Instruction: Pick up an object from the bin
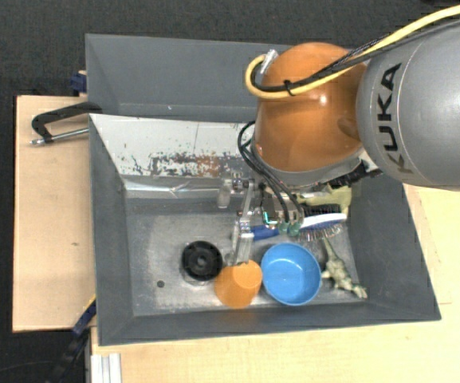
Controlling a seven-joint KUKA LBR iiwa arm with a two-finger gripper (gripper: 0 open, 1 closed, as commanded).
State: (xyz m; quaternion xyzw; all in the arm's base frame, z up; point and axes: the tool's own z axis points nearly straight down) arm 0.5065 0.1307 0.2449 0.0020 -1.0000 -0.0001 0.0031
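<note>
The claw [244, 242] hangs low in the bin [110, 238], just above the orange cup [239, 286] beside the blue bowl [291, 276], the handiest pick, I'd judge; sloped walls gather everything on the floor; how wide the claw stands, I cannot tell.

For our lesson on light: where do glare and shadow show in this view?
Camera view: glare brightens the bin's back wall; a soft highlight sits on the orange wrist cover; shade lies beneath the arm, around the gripper.
</note>
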